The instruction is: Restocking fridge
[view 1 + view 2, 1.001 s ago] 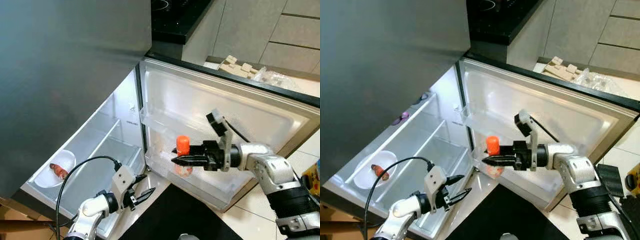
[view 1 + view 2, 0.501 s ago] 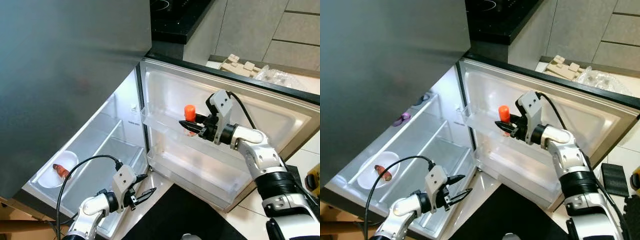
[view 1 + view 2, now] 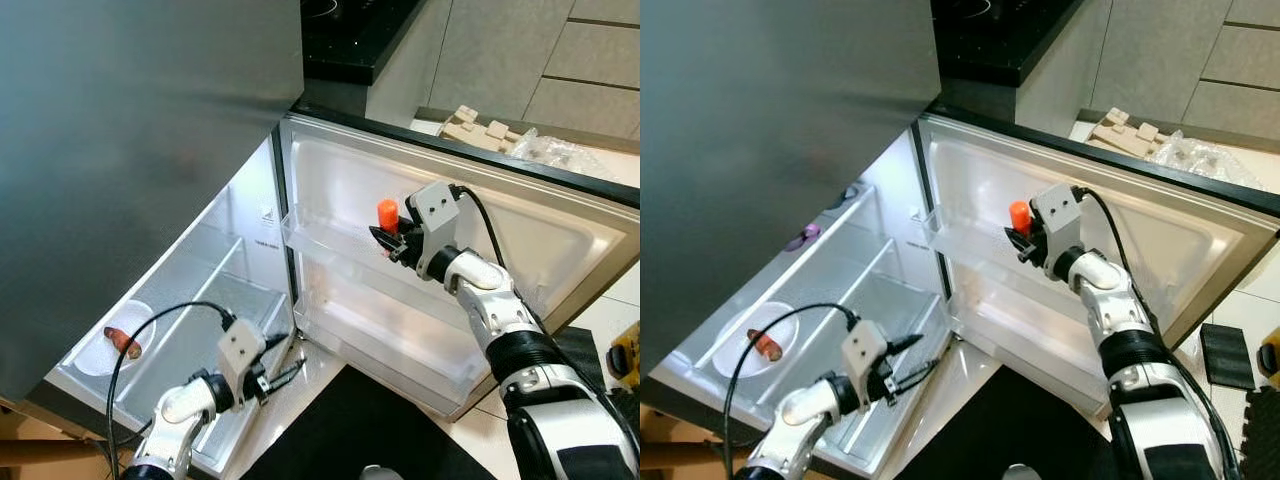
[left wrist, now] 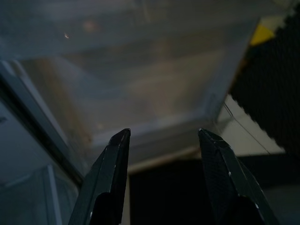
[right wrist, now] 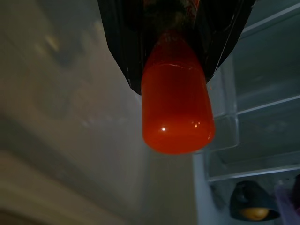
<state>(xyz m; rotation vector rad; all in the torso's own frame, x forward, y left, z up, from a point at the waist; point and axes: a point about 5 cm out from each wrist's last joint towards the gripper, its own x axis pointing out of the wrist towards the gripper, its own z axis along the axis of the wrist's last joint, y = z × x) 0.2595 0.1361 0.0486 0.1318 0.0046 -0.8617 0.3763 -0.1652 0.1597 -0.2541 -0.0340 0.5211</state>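
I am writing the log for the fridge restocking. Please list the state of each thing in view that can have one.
Fridge door: open.
Orange-capped bottle: held, above the upper door shelf.
Right end effector: shut on the bottle.
Left end effector: open, holding nothing, low by the fridge.
White bowl: on an inner shelf, with food in it.

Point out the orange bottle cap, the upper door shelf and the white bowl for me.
orange bottle cap [image 3: 387, 212]: left eye view, cap side.
upper door shelf [image 3: 320, 243]: left eye view, clear front wall.
white bowl [image 3: 98, 360]: left eye view, bare rim.
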